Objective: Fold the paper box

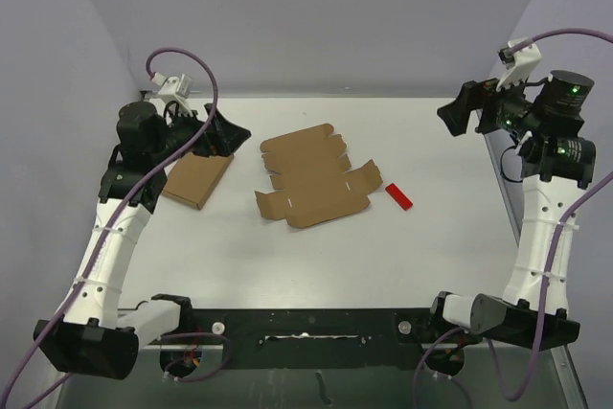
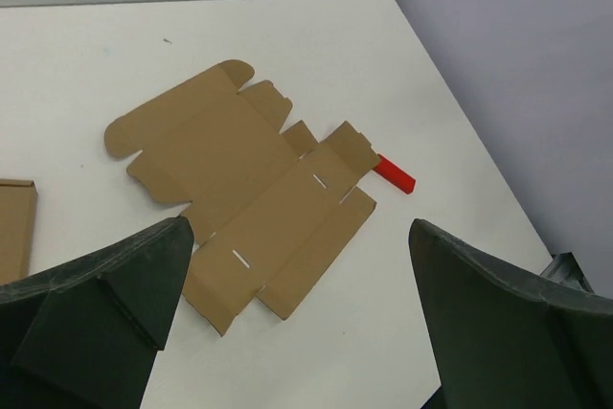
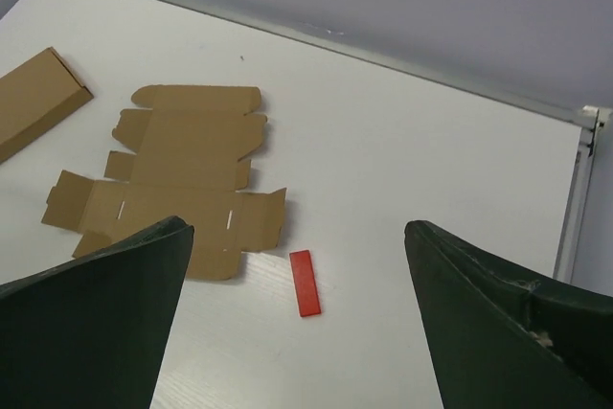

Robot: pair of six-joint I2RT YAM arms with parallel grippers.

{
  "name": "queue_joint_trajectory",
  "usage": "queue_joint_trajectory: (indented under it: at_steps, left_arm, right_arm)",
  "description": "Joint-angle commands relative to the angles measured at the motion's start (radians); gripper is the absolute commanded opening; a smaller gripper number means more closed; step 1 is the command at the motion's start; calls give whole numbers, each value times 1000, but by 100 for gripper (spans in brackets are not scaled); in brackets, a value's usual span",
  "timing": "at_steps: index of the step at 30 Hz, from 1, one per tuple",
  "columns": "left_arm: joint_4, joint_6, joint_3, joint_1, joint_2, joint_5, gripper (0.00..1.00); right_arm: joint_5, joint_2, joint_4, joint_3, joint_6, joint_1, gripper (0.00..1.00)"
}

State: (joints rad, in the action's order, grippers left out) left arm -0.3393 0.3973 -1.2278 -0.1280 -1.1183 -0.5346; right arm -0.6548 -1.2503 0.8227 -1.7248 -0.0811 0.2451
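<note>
**Desk:** What's on your screens?

**Me:** A white counter (image 1: 431,256) boxed in by pale lavender walls. The paper box (image 1: 314,179) lies near the middle of it as an unfolded sheet, flat with its flaps spread out. Nothing rests on it.

**Desk:** Anything around it?

**Me:** A small red block (image 1: 398,197) lies just beside its right-hand flap. A flat brown cardboard rectangle (image 1: 198,179) lies apart from it, toward the counter's left edge.

**Desk:** And the fingers?

**Me:** I see the left fingers (image 1: 222,134) spread wide with nothing between them. They sit over the far end of the rectangle, but well above it, not touching it. The right fingers (image 1: 462,110) are just as wide and hold nothing. They hang up by the counter's far right corner, well apart from the sheet.

**Desk:** Do the views differ?

**Me:** Only the overhead shows both arms. My right wrist camera shows a clear gap between block and flap. In the left wrist view the two look like they touch. Both wrist views pick out the sheet's slits. The left one catches only a corner of the rectangle.
</note>
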Motion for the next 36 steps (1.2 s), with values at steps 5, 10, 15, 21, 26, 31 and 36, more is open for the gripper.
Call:
queue_joint_trajectory:
  at_steps: [5, 10, 15, 21, 26, 31, 36]
  left_arm:
    - [13, 20, 78, -112, 79, 147, 98]
    - [35, 50, 142, -165, 97, 172, 98]
    - [80, 98, 227, -199, 87, 173, 98]
    - [234, 163, 413, -206, 88, 173, 98]
    - [281, 182, 538, -133, 80, 168, 94]
    - [374, 214, 648, 20, 60, 118, 89]
    - [478, 255, 631, 98, -88, 45, 83]
  right_arm:
    - [20, 59, -50, 174, 89, 56, 98]
    - [-18, 94, -73, 268, 92, 80, 98]
    - [-203, 146, -91, 359, -26, 72, 98]
    - [-418, 156, -133, 473, -81, 44, 98]
    - [-555, 112, -182, 545, -132, 32, 98]
    - [-578, 68, -245, 623, -167, 14, 98]
    - [-583, 33, -271, 676, -217, 4, 98]
